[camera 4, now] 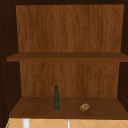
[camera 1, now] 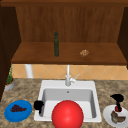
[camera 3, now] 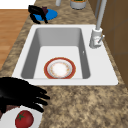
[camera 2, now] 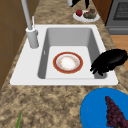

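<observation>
My left hand [camera 1: 38, 105] hovers over the front left rim of the white sink [camera 1: 47, 83], fingers relaxed and holding nothing; in the left side view the left hand [camera 2: 110, 60] points toward the basin. A red-rimmed bowl [camera 2: 67, 62] lies in the basin and is hidden from the front by a red ball. Beside the left hand is a blue plate [camera 1: 18, 110] with dark grapes [camera 1: 17, 108]. My right hand [camera 1: 117, 98] hangs open above a white plate [camera 1: 108, 115]; the right side view shows the right hand [camera 3: 20, 93] just over a tomato [camera 3: 24, 119].
The faucet [camera 1: 68, 76] stands at the sink's back rim. A potted plant [camera 1: 9, 81] and a white cylinder [camera 1: 28, 70] are at the back left of the speckled counter. The shelf above holds a dark green bottle [camera 4: 56, 98] and a small brown lump [camera 4: 84, 107].
</observation>
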Robot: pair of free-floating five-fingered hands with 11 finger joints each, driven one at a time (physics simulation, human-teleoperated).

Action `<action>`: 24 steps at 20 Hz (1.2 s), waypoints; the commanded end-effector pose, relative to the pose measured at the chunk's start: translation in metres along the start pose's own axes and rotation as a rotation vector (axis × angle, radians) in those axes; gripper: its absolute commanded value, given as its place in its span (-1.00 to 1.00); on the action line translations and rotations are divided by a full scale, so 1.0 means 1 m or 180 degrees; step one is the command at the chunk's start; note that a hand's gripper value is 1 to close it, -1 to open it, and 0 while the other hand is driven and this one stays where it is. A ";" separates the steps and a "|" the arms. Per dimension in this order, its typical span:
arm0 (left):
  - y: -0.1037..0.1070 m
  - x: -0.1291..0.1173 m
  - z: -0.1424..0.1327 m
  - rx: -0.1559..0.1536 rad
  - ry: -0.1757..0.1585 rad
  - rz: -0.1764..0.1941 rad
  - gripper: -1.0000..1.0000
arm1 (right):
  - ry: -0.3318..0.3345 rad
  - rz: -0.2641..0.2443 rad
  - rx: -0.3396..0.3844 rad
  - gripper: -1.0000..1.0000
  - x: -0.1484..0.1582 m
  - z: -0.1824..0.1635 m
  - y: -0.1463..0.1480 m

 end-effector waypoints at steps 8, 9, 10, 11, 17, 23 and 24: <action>0.000 0.000 0.000 0.0000 0.0000 0.0000 0.00 | -0.0278 -0.0031 -0.0058 -1.00 0.052 0.003 -0.035; 0.000 0.000 0.000 0.0000 0.0000 0.0000 0.00 | -0.0319 -0.0045 -0.0042 -1.00 0.056 0.003 -0.040; 0.000 0.000 0.000 0.0000 0.0000 0.0000 0.00 | -0.0348 -0.0049 -0.0051 -1.00 0.060 0.003 -0.043; 0.000 0.000 0.000 0.0000 0.0000 0.0000 0.00 | -0.0377 -0.0052 -0.0058 -1.00 0.064 0.003 -0.047; 0.000 0.000 0.000 0.0000 0.0000 0.0000 0.00 | -0.0545 -0.0094 -0.0128 -1.00 0.085 0.000 -0.072; 0.000 0.000 0.000 0.0000 0.0000 0.0000 0.00 | -0.0488 -0.0099 -0.0353 -1.00 0.114 -0.020 -0.096; 0.000 0.000 0.000 0.0000 0.0000 0.0000 0.00 | -0.0479 -0.0095 -0.0386 -1.00 0.119 -0.023 -0.099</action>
